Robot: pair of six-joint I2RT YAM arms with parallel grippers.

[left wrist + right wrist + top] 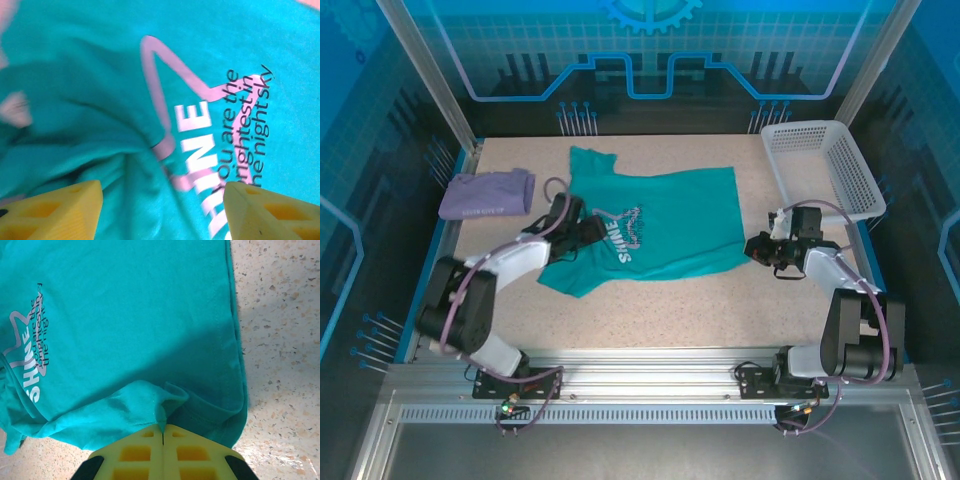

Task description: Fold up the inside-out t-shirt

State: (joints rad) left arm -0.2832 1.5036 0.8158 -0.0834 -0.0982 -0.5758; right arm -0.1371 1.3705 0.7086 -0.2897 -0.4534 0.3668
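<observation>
The inside-out t-shirt (670, 215) lies spread on the table, teal with a pale "SHINE" print facing up. My left gripper (582, 232) hovers over its left part beside the print. In the left wrist view this gripper (161, 200) is open, its yellow fingers (65, 205) wide apart over rumpled shirt cloth (100, 60). My right gripper (757, 247) sits at the shirt's right edge. In the right wrist view it (163, 429) is shut on a pinched fold of the shirt (130, 315) near the hem corner.
A folded lavender-purple garment (485, 193) lies at the table's left side. A white mesh basket (825, 165) stands at the back right. Bare speckled table (720, 310) stretches in front of the shirt and to its right (280, 315).
</observation>
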